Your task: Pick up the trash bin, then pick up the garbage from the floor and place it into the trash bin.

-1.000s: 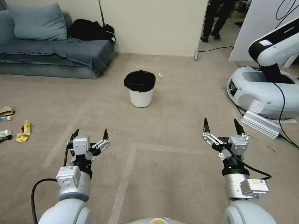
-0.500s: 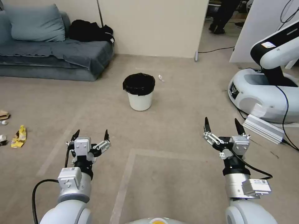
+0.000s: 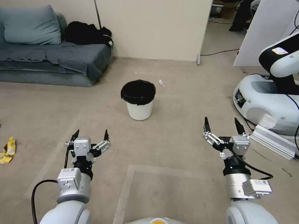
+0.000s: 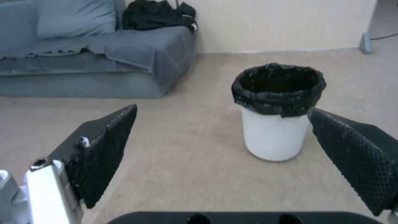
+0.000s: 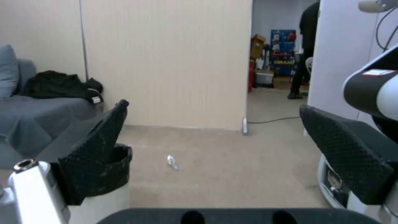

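trash bin: upright on the carpet, ahead and centre, well apart from both grippers; black liner folded over the rim. left gripper and right gripper: fingers spread, empty, held forward. advice: keep the bin centred on approach, close in squarely, grip the rim without tipping. yellow wrapper: far left. change: bin nearer, wrapper slid toward the left edge as the camera advanced.

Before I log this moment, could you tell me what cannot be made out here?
- Bin interior: head view, dark liner hides it.
- Yellow wrapper: head view, cut by the edge.
- White scrap beyond the bin: too small to identify.
- Bin in right wrist view: the claw's left finger partly covers it.
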`<state>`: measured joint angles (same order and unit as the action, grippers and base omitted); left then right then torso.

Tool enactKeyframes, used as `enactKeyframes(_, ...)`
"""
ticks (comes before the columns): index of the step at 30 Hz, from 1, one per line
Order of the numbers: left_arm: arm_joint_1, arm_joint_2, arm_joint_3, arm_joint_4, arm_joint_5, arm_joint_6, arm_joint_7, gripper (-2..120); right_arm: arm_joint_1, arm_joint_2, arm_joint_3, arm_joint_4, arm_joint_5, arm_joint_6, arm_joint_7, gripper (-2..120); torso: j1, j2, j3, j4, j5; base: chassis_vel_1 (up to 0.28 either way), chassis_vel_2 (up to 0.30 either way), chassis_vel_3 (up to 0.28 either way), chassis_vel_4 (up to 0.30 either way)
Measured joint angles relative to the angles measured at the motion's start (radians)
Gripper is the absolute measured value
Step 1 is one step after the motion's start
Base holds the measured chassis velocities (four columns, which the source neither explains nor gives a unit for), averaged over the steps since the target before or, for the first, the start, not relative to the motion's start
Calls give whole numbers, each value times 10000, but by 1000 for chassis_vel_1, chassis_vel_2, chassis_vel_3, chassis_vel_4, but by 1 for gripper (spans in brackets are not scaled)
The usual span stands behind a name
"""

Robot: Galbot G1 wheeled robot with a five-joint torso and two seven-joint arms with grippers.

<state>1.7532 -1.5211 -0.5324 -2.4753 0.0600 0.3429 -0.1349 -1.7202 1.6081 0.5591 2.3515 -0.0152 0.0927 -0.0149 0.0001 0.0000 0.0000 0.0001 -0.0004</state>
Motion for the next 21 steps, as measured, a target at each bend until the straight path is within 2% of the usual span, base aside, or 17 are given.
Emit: enactKeyframes(21, -74, 64, 111, -110, -70, 252, -101, 100, -35, -1, 14, -64, -4, 161, -160, 100, -1, 0, 0, -1, 3, -187, 191, 190, -194)
